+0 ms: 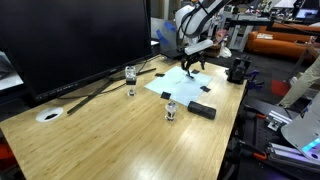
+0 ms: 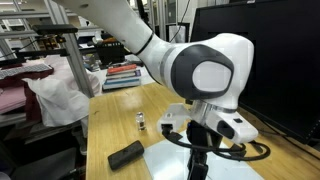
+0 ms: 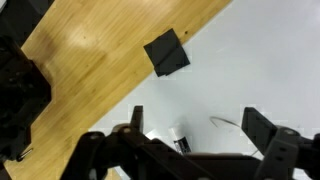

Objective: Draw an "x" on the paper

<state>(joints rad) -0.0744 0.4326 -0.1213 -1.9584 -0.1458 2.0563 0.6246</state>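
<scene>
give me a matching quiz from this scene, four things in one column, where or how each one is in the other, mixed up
Things:
1. paper
2. round white disc
3. black block
4. tool

Places or states:
A. on the table in front of the monitor, far from the arm
B. open, just above the paper
C. lying flat, black tape along its edges
D. on the wood close beside the paper

Pairs: 1-C, 2-A, 3-D, 4-B
</scene>
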